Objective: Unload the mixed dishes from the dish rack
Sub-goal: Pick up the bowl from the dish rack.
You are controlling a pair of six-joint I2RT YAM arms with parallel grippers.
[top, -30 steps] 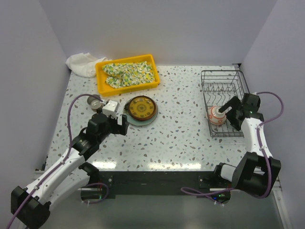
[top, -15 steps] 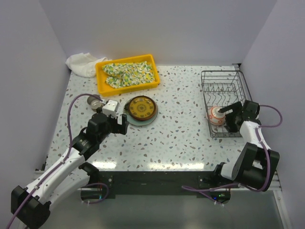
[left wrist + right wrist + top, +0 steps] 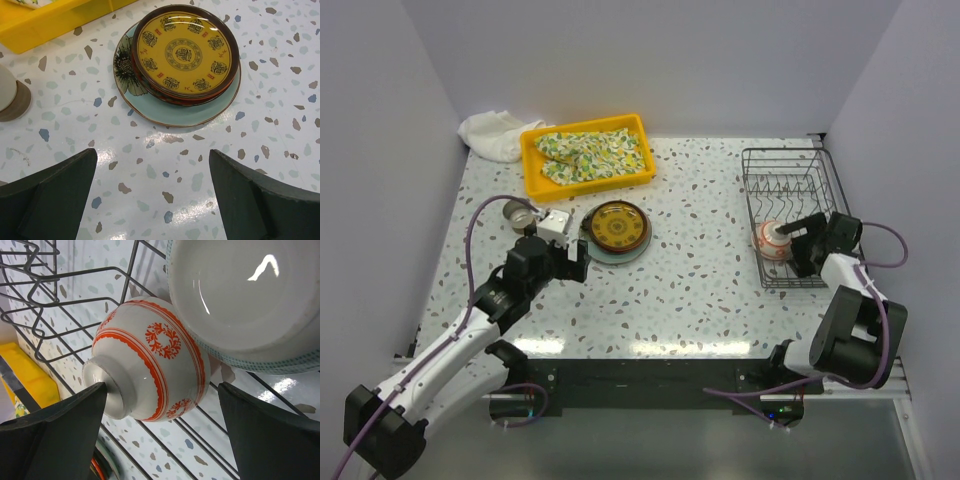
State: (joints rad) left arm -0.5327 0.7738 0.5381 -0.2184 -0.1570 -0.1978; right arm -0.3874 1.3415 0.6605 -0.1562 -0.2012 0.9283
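Note:
The dish rack (image 3: 790, 180) stands at the right. In it lie a red-patterned white bowl (image 3: 772, 241) on its side and a blue-green-rimmed white bowl (image 3: 250, 300) beside it. My right gripper (image 3: 798, 246) is open inside the rack; in the right wrist view the gripper (image 3: 160, 440) straddles the red-patterned bowl (image 3: 150, 360), with the left finger against its foot. The brown-yellow plate (image 3: 618, 226) sits on the pale green-blue plate (image 3: 165, 112) on the table. My left gripper (image 3: 577, 262) is open and empty just short of them, as the left wrist view (image 3: 155, 200) shows. The tan cup (image 3: 518, 212) stands to their left.
A yellow tray (image 3: 588, 150) with a floral cloth is at the back left, and a white cloth (image 3: 492, 133) lies beside it. Rack wires (image 3: 65, 275) and upright tines surround the right gripper. Walls close in on the left, back and right.
My right wrist has dropped lower and nearer inside the rack, beside the red-patterned bowl. The left arm has barely shifted, and the cup shows about as much as before.

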